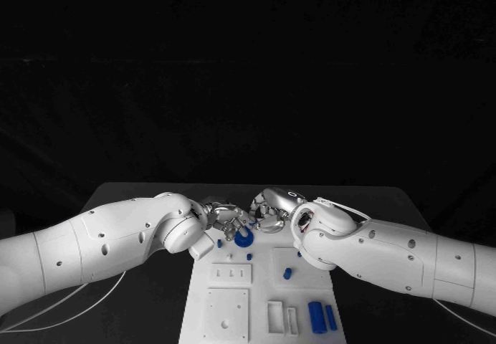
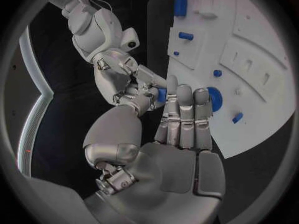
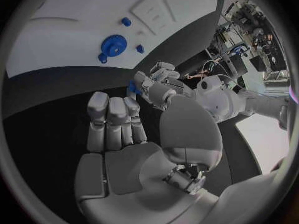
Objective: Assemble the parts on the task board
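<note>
Both hands meet over the far end of the white board (image 1: 233, 301), beside the blue gear (image 1: 244, 240). The left hand (image 1: 229, 218) reaches for a small blue part (image 3: 132, 87) (light, stiff, probably slippery; best gripped by its sides). The right hand (image 1: 271, 211) holds that blue part.

Two silver hands close together over the far end of the white board (image 1: 227, 301), left hand (image 1: 229, 217), right hand (image 1: 272, 209), blue round part (image 1: 244, 240) below them, blue pieces (image 1: 317, 317) near the front.
</note>
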